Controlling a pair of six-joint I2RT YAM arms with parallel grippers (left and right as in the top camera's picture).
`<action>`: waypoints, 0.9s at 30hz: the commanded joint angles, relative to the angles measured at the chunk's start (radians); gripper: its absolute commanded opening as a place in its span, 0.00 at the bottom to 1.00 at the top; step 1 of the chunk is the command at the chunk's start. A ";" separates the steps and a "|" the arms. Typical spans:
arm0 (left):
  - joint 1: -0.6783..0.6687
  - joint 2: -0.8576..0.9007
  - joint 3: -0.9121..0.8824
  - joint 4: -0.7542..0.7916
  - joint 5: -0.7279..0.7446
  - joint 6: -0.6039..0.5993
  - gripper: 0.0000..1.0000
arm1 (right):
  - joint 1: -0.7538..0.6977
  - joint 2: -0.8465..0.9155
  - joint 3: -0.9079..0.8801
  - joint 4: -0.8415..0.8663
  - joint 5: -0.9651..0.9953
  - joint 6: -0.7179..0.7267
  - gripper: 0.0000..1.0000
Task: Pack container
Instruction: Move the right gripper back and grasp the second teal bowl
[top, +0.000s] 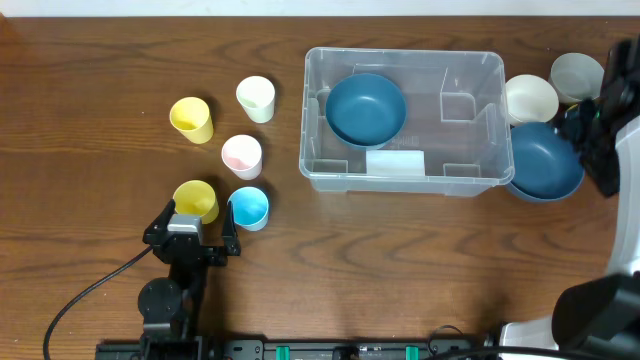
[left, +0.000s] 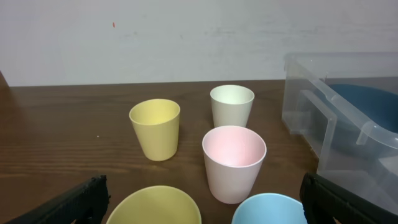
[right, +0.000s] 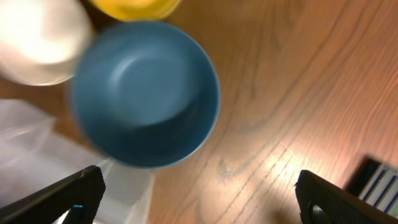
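Note:
The clear container stands in the middle of the table with a white label on its near wall and one blue bowl inside. A second blue bowl rests on the wood against its right end. My right gripper hovers beside that bowl, open and empty. In the right wrist view the bowl lies ahead of the wide-apart fingers, next to the container's corner. My left gripper is open just in front of a yellow cup and a blue cup.
Left of the container stand a pink cup, a cream cup and another yellow cup. A white bowl and a grey bowl sit at the far right. A yellow item shows beyond the blue bowl.

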 joint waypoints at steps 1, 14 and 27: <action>0.006 -0.006 -0.021 -0.028 0.011 0.013 0.98 | -0.034 0.015 -0.150 0.063 -0.055 0.040 0.99; 0.006 -0.006 -0.021 -0.028 0.011 0.013 0.98 | -0.095 0.018 -0.550 0.512 -0.106 0.040 0.99; 0.006 -0.006 -0.021 -0.028 0.011 0.013 0.98 | -0.162 0.055 -0.589 0.535 -0.106 0.061 0.24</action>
